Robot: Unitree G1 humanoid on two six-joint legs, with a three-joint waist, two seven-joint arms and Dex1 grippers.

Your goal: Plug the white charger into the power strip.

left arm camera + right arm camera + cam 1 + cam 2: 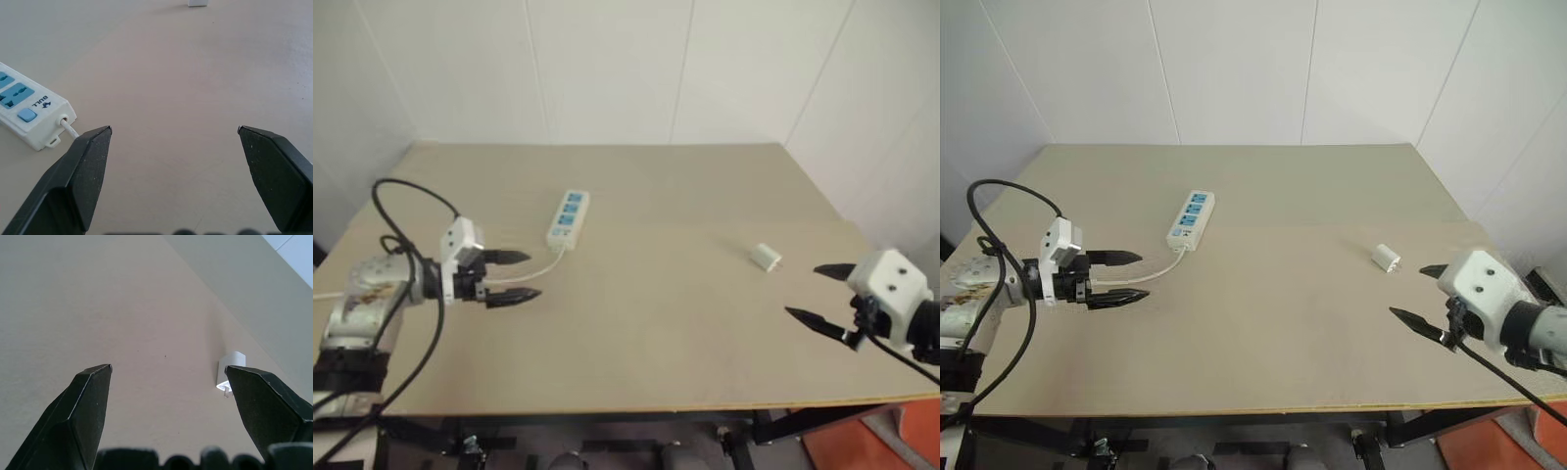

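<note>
Charger: the white charger is lying on its side on the right part of the table, well apart from the power strip – nothing is holding it.
Right gripper: the right gripper is hovering near the charger, fingers spread wide and empty.
Left gripper: the left gripper is waiting just beside the strip's cord, also spread.
Step in hand: probably picking up the charger – I think it should be pinched on its flat sides, with the prongs staying free.
Surface: the beige table is looking smooth, so the charger may be sliding when pushed.
Room: plain white wall panels are standing behind.
</note>
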